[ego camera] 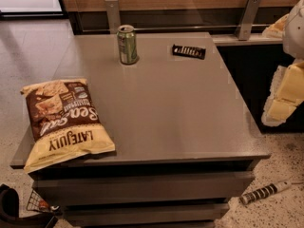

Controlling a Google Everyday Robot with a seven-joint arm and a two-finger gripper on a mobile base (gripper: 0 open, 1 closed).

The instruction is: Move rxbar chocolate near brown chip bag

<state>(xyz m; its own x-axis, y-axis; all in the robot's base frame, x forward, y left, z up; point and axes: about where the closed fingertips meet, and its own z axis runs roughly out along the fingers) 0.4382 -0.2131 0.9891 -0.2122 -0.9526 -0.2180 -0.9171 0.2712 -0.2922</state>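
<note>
Though far from bar (189, 51), end effector (280, 109) rightward.

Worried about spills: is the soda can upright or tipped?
Upright: the can stands on its base, rim up. The gripper hangs beyond the right edge of the table.

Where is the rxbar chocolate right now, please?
In camera view, the rxbar chocolate lies far right on the table, right of the green soda can; the gripper hovers beyond the table's right edge.
</note>
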